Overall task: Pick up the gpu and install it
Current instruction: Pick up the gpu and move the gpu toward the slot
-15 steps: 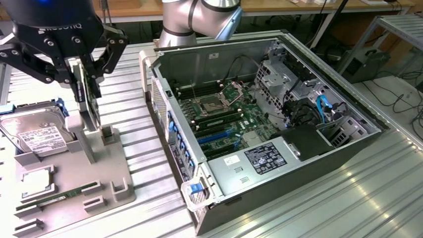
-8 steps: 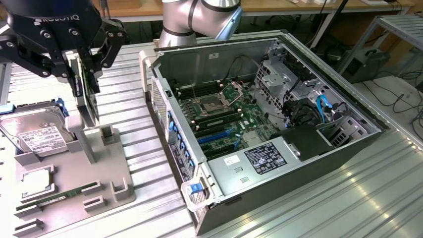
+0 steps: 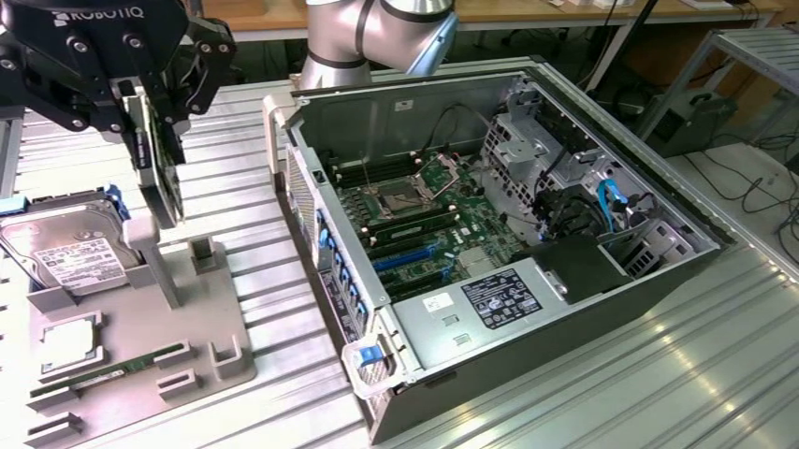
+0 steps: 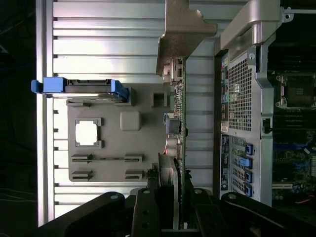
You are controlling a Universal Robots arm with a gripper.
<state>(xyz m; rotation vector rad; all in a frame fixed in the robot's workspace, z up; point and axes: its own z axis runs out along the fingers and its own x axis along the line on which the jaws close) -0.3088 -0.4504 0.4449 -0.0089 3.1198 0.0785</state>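
At the exterior view's left, the hard drive (image 3: 63, 248) and the memory stick (image 3: 97, 376) are seen seated in the grey fixture (image 3: 212, 323), both untouched. Just above that fixture the gpu (image 3: 163, 187) is held upright, edge down, by the gripper (image 3: 150, 117). Its lower end appears lifted clear of the fixture's posts, so the pick-up is judged done. The jaws are drawn in narrow and clamped on the two faces of the thin board. In the wrist view the fingers (image 4: 145, 210) are seen pressed to the gpu (image 4: 181, 128), with the pale bracket (image 4: 183, 29) at its far end. Further toward the exterior view's right, the open computer case (image 3: 537, 374) is laid on its side, well apart from the gpu. The blue expansion slots (image 3: 406, 254) on the motherboard (image 3: 425, 201) are seen bare — nothing is seated there. The install half of the task is judged not yet begun.
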